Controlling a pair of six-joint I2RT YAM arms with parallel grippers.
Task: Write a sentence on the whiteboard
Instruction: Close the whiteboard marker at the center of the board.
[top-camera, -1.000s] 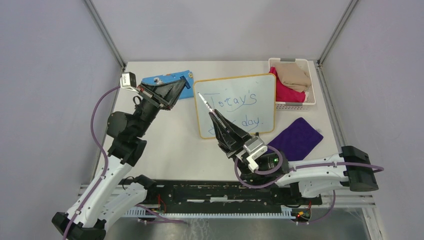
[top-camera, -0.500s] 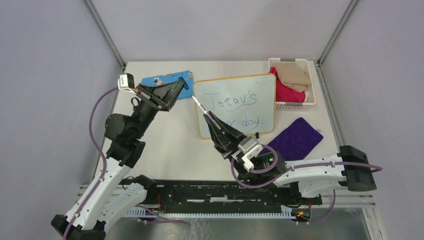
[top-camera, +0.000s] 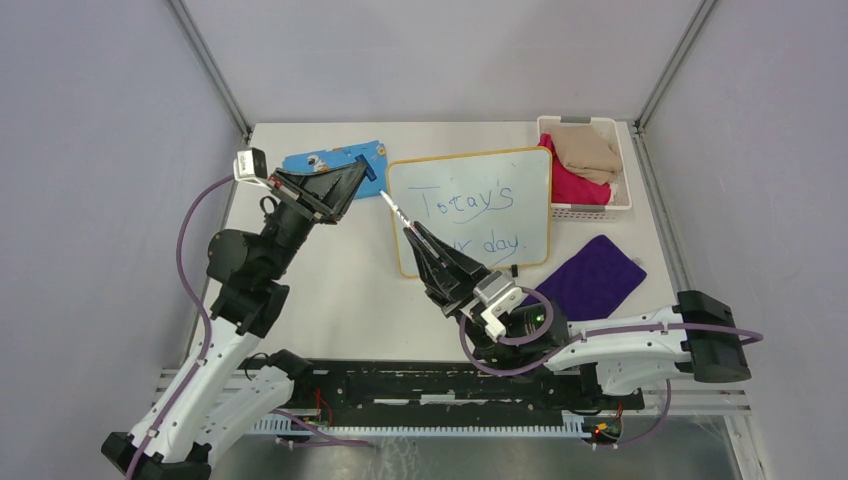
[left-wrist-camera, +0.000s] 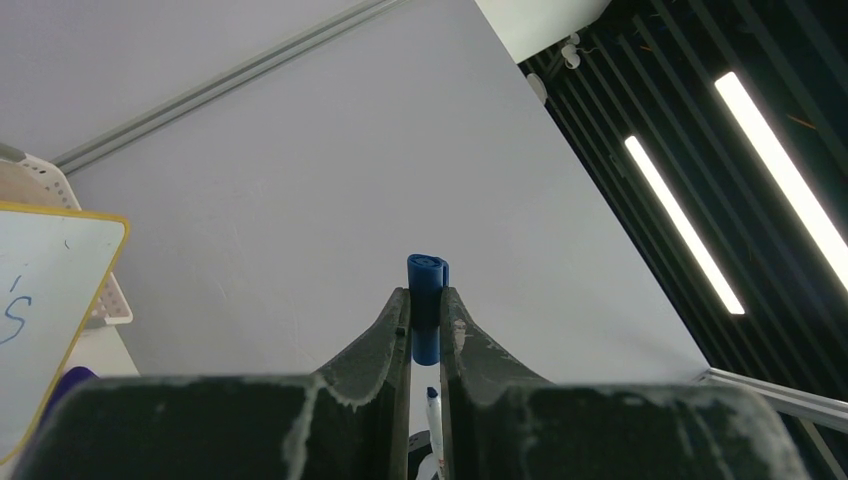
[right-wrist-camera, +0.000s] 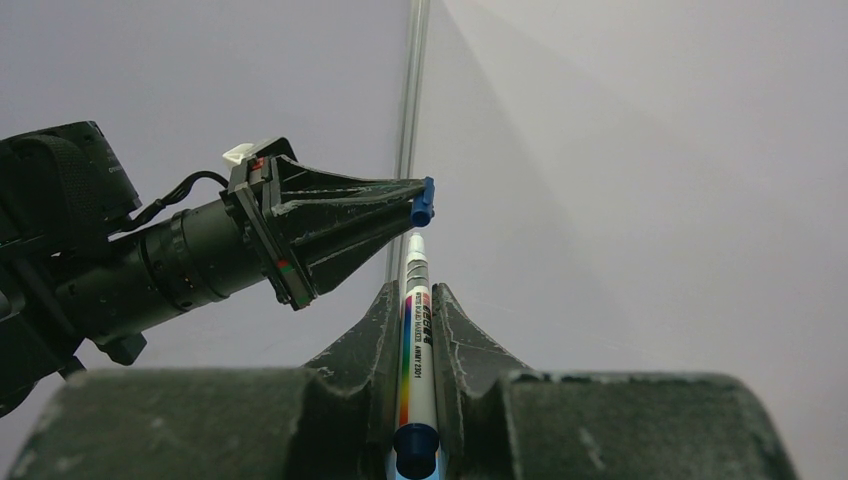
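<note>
Left end effector (top-camera: 362, 176): held above desk (top-camera: 340, 280), pointed right, pinched on blue cap (left-wrist-camera: 427, 300); cap made out most clearly in wrist views. Right end effector (top-camera: 412, 234): angled up-left, clamped on marker (right-wrist-camera: 413, 335); rainbow label shown in right wrist view only. Whiteboard (top-camera: 530, 180): laid flat mid-desk; sentence (top-camera: 468, 203) seen whole in top view only.

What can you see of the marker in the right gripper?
The marker: slim white barrel, rainbow stripe and black print, blue rear end, tip uncapped. Clamped in the right gripper between its fingers, pointing at the blue cap pinched in the left gripper; a small gap separates tip and cap.
</note>
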